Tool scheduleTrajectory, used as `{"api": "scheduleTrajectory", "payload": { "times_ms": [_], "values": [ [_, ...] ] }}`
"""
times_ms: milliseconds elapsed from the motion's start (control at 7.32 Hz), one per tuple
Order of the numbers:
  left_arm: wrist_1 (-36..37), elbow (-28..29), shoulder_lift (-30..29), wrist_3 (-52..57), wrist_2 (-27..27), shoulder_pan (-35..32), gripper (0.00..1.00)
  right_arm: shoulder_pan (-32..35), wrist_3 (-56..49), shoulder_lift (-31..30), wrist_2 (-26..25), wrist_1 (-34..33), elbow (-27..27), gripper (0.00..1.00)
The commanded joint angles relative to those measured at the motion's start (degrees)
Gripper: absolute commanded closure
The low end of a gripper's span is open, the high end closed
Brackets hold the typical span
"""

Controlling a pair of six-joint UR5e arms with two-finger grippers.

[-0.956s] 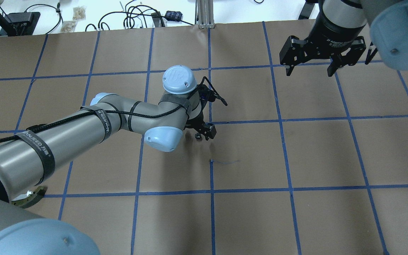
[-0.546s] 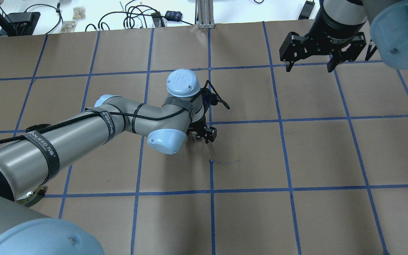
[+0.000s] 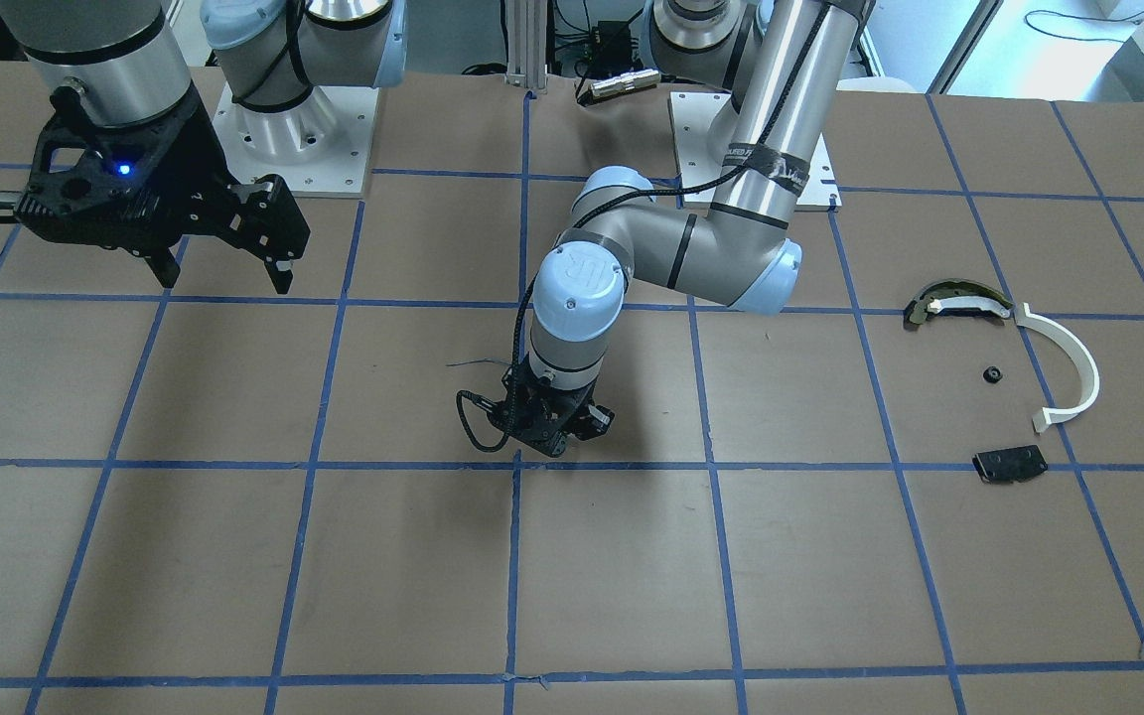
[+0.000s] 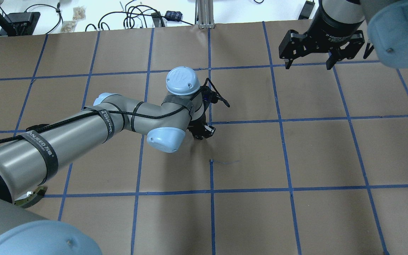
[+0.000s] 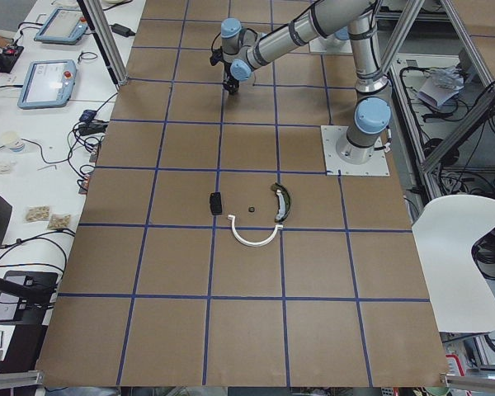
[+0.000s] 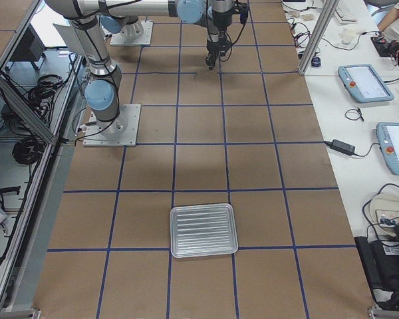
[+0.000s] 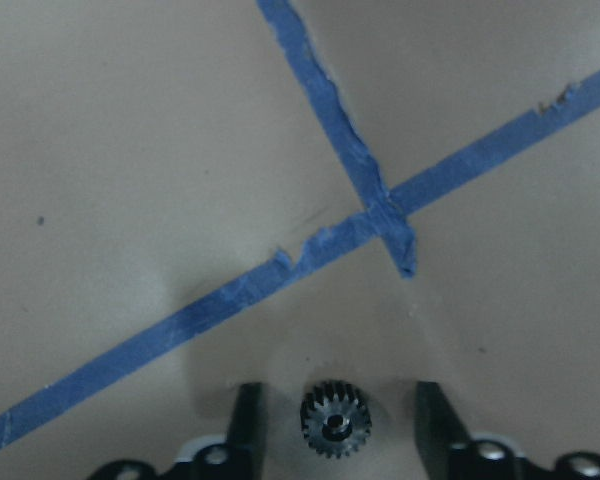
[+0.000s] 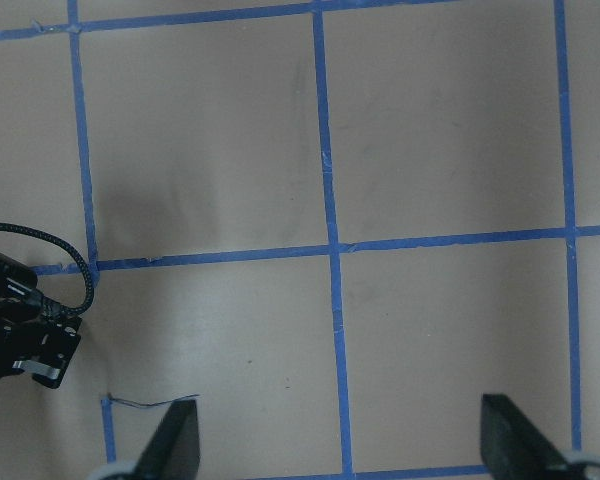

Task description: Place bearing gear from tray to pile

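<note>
The bearing gear (image 7: 335,432), a small dark toothed wheel, lies flat on the brown paper next to a blue tape crossing. My left gripper (image 7: 337,405) is low over it and open, with one finger on each side of the gear and a gap to both. It also shows at mid-table (image 4: 201,135) (image 3: 547,437). The pile is at the table's left end: a white half-ring arc (image 3: 1069,362), a dark curved piece (image 3: 954,301), a flat black plate (image 3: 1009,464) and a small black part (image 3: 992,374). The metal tray (image 6: 203,230) is at the right end. My right gripper (image 4: 308,63) is open, empty and raised.
The table is covered in brown paper with a blue tape grid. A short loose thread (image 4: 225,162) lies near my left gripper. Cables and small boxes (image 4: 136,16) lie beyond the far edge. The left arm's cable loop (image 3: 473,427) hangs beside its gripper.
My left wrist has shifted slightly and its gripper has drawn in lower under the wrist. My right gripper has moved a little toward the far edge, still open.
</note>
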Motion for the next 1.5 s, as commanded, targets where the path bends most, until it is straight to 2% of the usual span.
{"api": "scheduleTrajectory", "payload": {
  "times_ms": [0, 273, 546, 1093, 1366],
  "values": [
    [-0.1, 0.2, 1.0, 0.7, 0.0, 0.4, 1.00, -0.1, -0.2, 0.2, 0.0, -0.4, 0.3, 0.00],
    [-3.7, 1.8, 2.2, 0.8, 0.3, 1.8, 1.00, -0.1, -0.3, 0.3, 0.1, -0.4, 0.4, 0.00],
    [-12.7, 7.0, 4.9, 2.8, 2.0, 10.9, 1.00, -0.1, -0.4, 0.1, 0.0, -0.4, 0.4, 0.00],
    [-21.6, 6.4, 7.6, 20.9, 2.5, 45.5, 1.00, -0.1, -0.4, 0.1, 0.1, -0.4, 0.5, 0.00],
    [-21.8, 3.9, 7.4, 30.3, 2.4, 58.1, 1.00, 0.0, -0.4, 0.1, 0.1, -0.4, 0.4, 0.00]
  ]
}}
